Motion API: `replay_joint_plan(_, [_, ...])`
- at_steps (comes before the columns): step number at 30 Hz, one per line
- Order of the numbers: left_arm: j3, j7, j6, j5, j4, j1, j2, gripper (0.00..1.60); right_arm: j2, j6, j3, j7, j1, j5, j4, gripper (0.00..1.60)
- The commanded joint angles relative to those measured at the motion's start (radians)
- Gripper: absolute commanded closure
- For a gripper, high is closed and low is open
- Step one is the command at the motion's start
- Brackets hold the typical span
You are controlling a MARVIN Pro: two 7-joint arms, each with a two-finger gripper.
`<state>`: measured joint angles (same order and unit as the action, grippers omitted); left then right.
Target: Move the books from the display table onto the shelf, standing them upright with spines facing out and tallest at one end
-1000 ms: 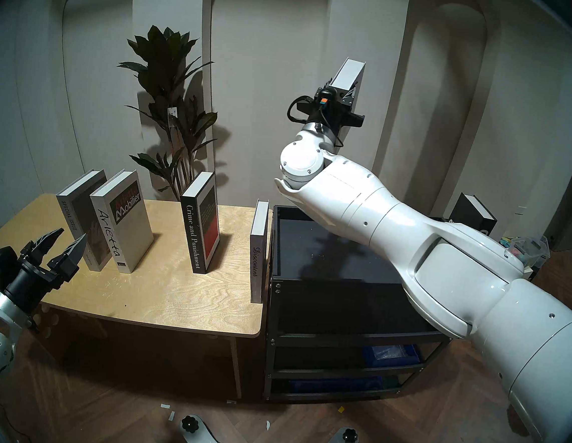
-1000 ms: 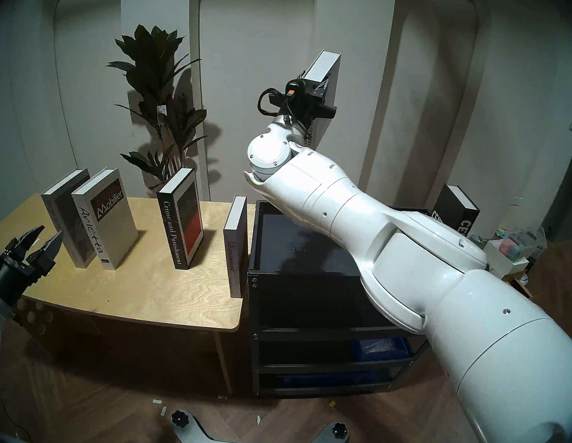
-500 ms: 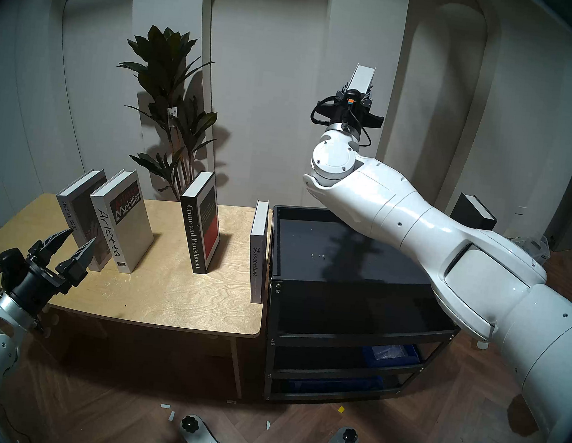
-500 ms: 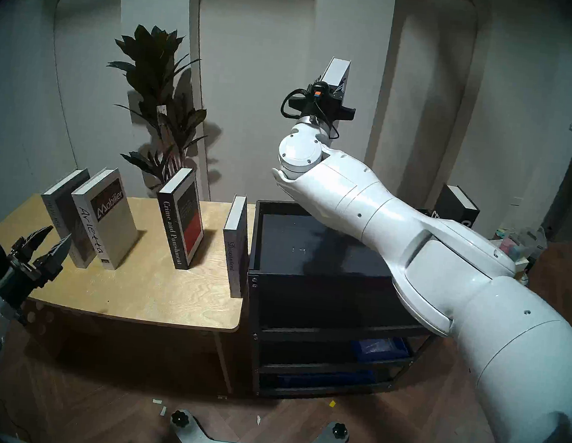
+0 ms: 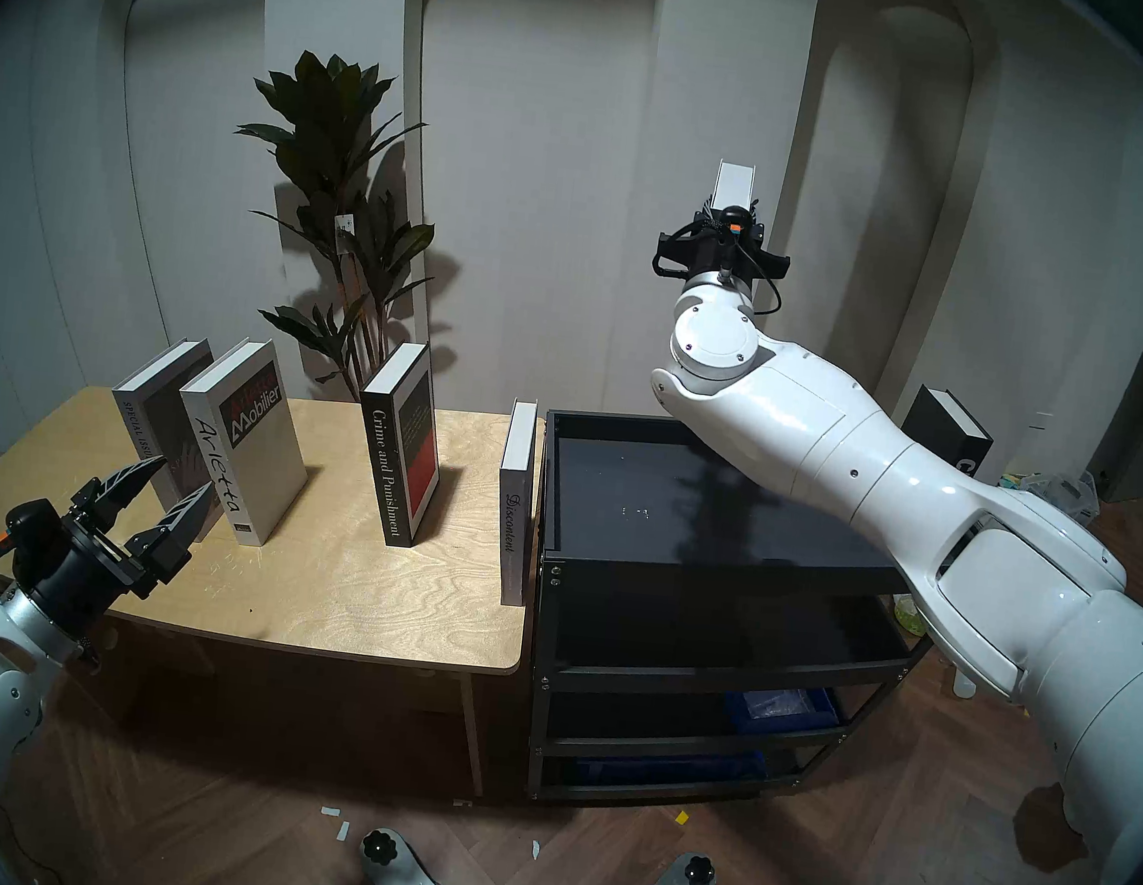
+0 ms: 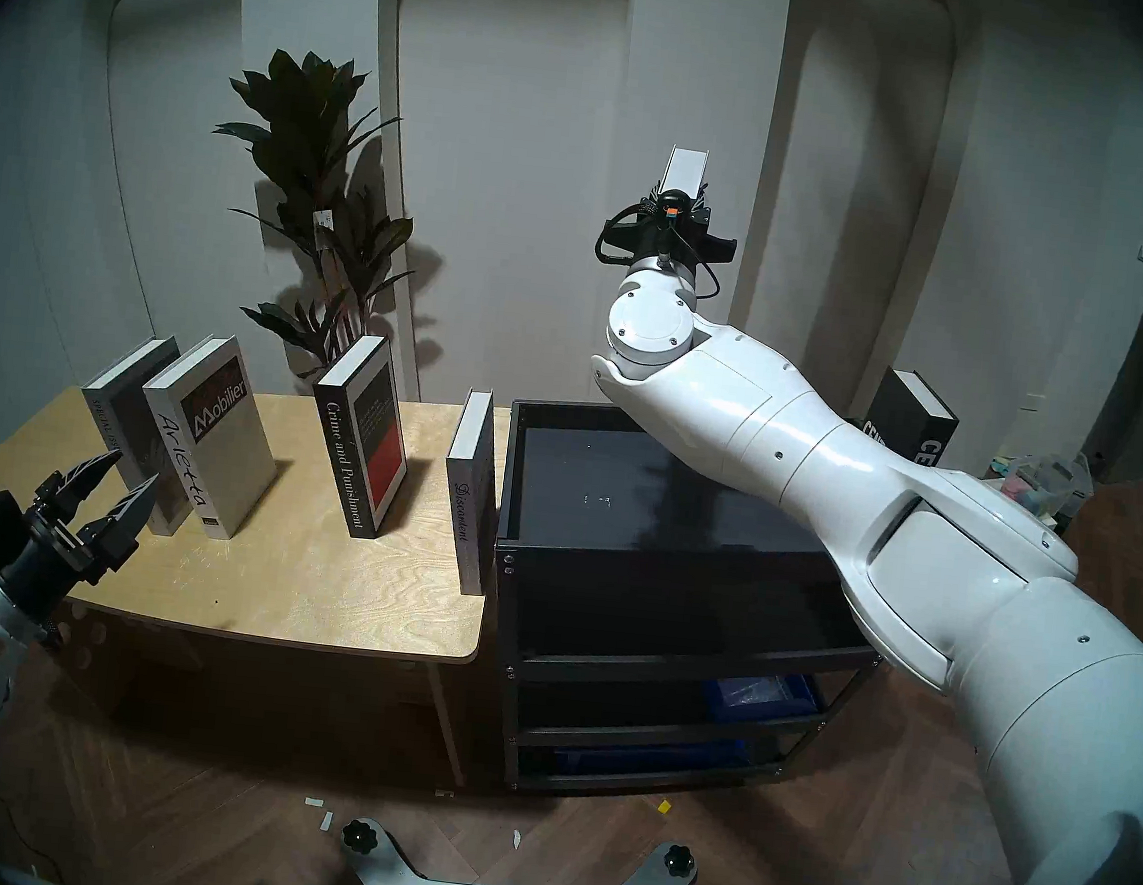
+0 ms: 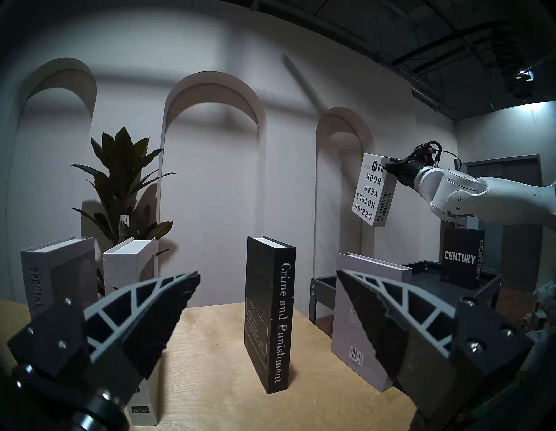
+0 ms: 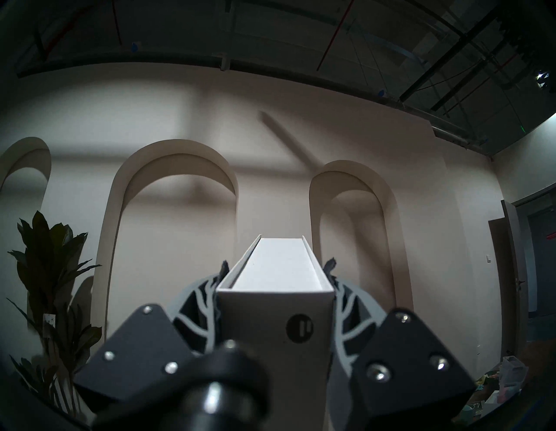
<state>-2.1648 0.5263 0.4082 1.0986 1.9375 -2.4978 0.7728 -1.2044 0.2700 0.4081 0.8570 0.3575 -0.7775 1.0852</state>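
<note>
Arched niches in a pale wall and a potted plant are seen behind the desk in the head views. Four books are left standing on the desk: SPECIAL ISSUE, Arietta, Crime and Punishment and Discontent, the last at the desk edge just beside the shelf. One black book, CENTURY, is seen past the right arm, at the shelf's far right end. A white book is held high above the shelf by the right claw. The left claw is shown spread and empty near SPECIAL ISSUE.

From the left wrist, the white book's front cover is read as DESIGN HOTELS YEAR BOOK, tilted and upside down, and CENTURY is seen upright on the shelf's top tray.

From the right wrist, the claw is shown clamped on the book's covers. Roughly one book is judged placed, one in transit, four remaining.
</note>
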Motion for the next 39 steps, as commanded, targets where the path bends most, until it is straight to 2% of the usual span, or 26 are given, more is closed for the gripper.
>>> replay_joint_plan(1, [-0.005, 0.013, 0.017, -0.005, 0.011, 0.009, -0.001, 0.0, 0.105, 0.001, 0.011, -0.049, -0.003, -0.007, 0.084, 1.6])
replay_joint_plan(12, [-0.001, 0.031, 0.023, -0.024, 0.008, 0.013, 0.001, 0.0, 0.228, -0.016, 0.009, -0.128, 0.035, -0.052, 0.196, 1.6])
replay_joint_plan(21, [0.001, 0.043, 0.028, -0.039, 0.005, 0.017, 0.002, 0.0, 0.328, -0.028, 0.021, -0.188, 0.054, -0.09, 0.254, 1.6])
replay_joint_plan(22, [0.001, 0.044, 0.028, -0.041, 0.005, 0.017, 0.002, 0.0, 0.354, -0.029, 0.019, -0.196, 0.058, -0.094, 0.265, 1.6])
replay_joint_plan(23, [0.002, 0.045, 0.028, -0.042, 0.005, 0.018, 0.002, 0.0, 0.341, -0.031, 0.022, -0.202, 0.06, -0.098, 0.264, 1.6])
replay_joint_plan(24, [0.002, 0.047, 0.029, -0.044, 0.005, 0.018, 0.002, 0.0, 0.373, -0.033, 0.02, -0.211, 0.064, -0.103, 0.277, 1.6])
replay_joint_plan(29, [0.002, 0.053, 0.032, -0.052, 0.004, 0.021, 0.003, 0.0, 0.42, -0.043, 0.022, -0.251, 0.078, -0.127, 0.305, 1.6])
replay_joint_plan(32, [0.003, 0.057, 0.033, -0.056, 0.003, 0.022, 0.003, 0.0, 0.471, -0.049, 0.021, -0.276, 0.088, -0.144, 0.328, 1.6])
replay_joint_plan(33, [0.003, 0.058, 0.034, -0.058, 0.003, 0.023, 0.004, 0.0, 0.458, -0.05, 0.026, -0.281, 0.089, -0.149, 0.326, 1.6])
replay_joint_plan(39, [0.003, 0.066, 0.037, -0.064, 0.001, 0.026, 0.005, 0.0, 0.541, -0.058, 0.031, -0.338, 0.103, -0.189, 0.37, 1.6])
